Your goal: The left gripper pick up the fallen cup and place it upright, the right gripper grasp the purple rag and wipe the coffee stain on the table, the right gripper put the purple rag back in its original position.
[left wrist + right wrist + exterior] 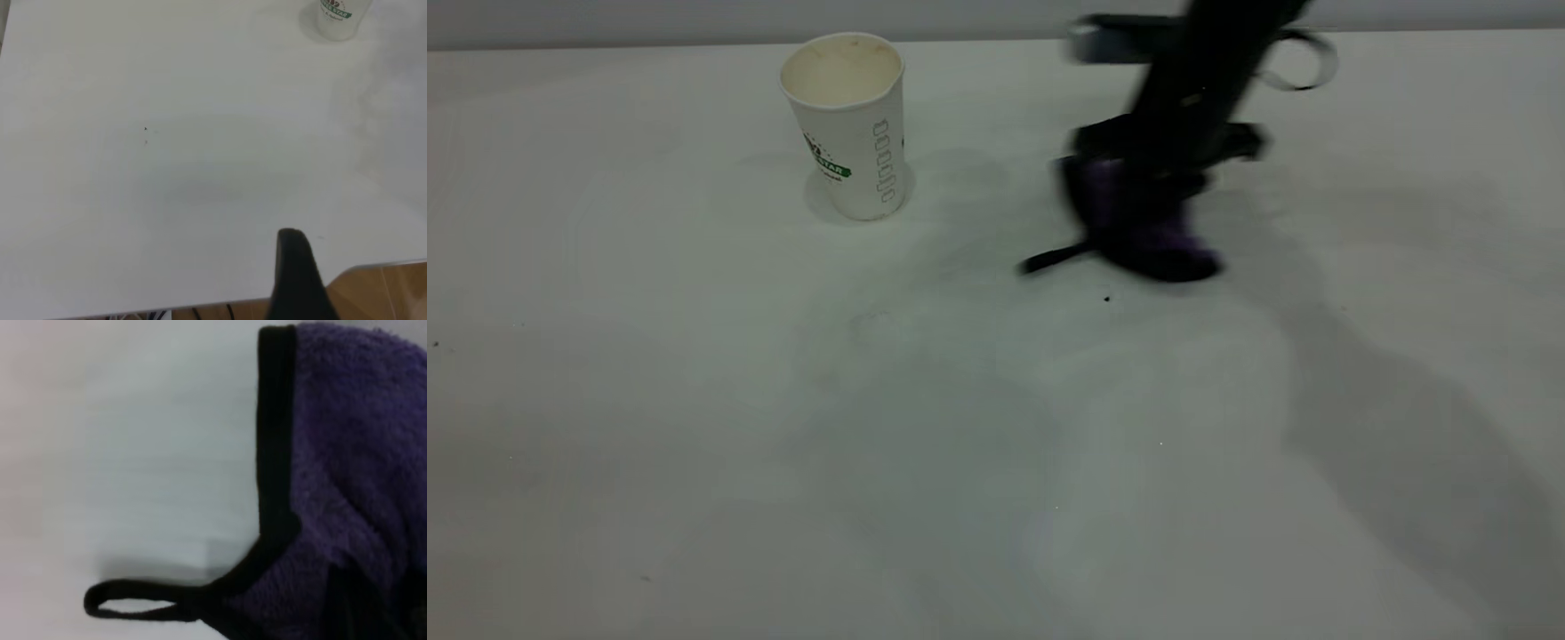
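The white paper cup (845,124) stands upright at the back left of the table (694,400), mouth up; its base also shows in the left wrist view as the cup (337,17). My right gripper (1143,200) reaches down at the back right, shut on the purple rag (1152,240), which it presses against the tabletop; both are blurred. Up close, the purple rag (347,473) fills the right part of the right wrist view, with its black strap (133,603) lying on the table. No coffee stain shows in any view. My left gripper (293,273) hangs over the table's edge, far from the cup.
A tiny black speck (1107,299) lies just in front of the rag. The table's edge (373,265) and a wooden floor (383,297) show in the left wrist view. The right arm's shadow (1387,427) falls across the table's right side.
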